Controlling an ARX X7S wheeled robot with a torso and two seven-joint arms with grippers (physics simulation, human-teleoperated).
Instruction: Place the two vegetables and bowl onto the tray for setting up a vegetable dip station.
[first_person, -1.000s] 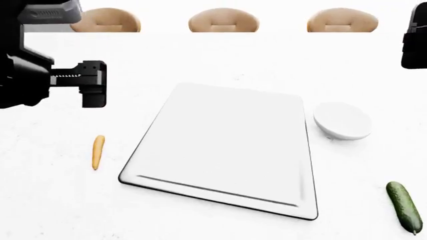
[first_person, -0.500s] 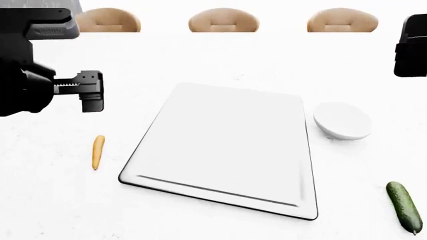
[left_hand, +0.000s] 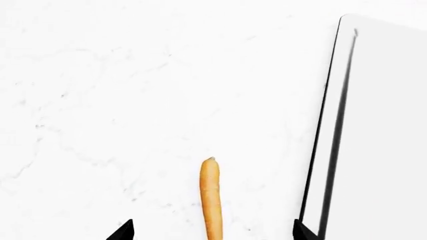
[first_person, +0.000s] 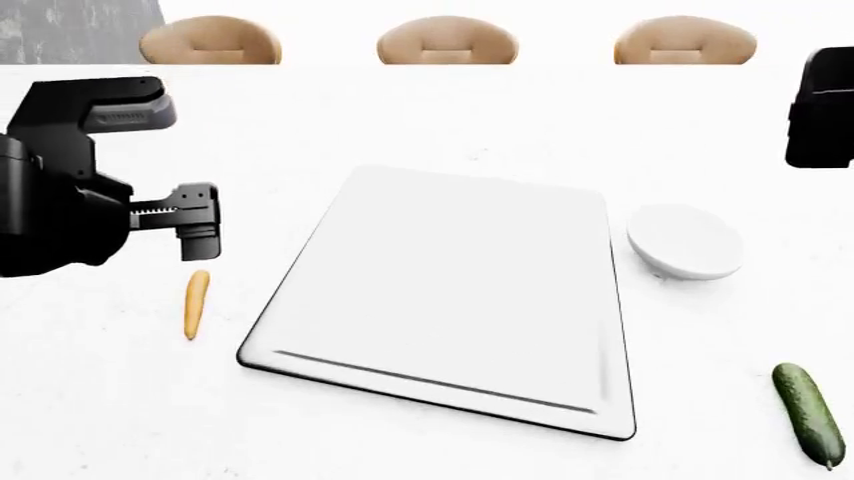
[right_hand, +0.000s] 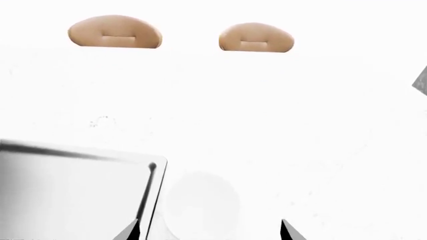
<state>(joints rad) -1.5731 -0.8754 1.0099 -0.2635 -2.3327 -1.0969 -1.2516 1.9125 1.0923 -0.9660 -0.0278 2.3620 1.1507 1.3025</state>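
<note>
A slim orange carrot (first_person: 196, 303) lies on the white table left of the large silvery tray (first_person: 454, 290). My left gripper (first_person: 200, 240) hangs open just above the carrot's far end. In the left wrist view the carrot (left_hand: 211, 200) runs between the two wide-apart fingertips of that gripper (left_hand: 213, 231), with the tray's dark rim (left_hand: 328, 130) alongside. The white bowl (first_person: 685, 241) sits right of the tray, and the dark green cucumber (first_person: 809, 412) lies at the front right. My right gripper (right_hand: 208, 231) is open and empty, raised above the bowl (right_hand: 200, 205) and the tray corner (right_hand: 150, 190).
Three tan chair backs (first_person: 447, 42) line the table's far edge; two chair backs (right_hand: 115, 31) show in the right wrist view. The right arm's black body (first_person: 821, 105) shows at the right edge of the head view. The table is white marble.
My left gripper has come down and slightly right, from well behind the carrot to just above it. The right arm has also come down and slightly left; the tray, bowl and vegetables have not moved.
</note>
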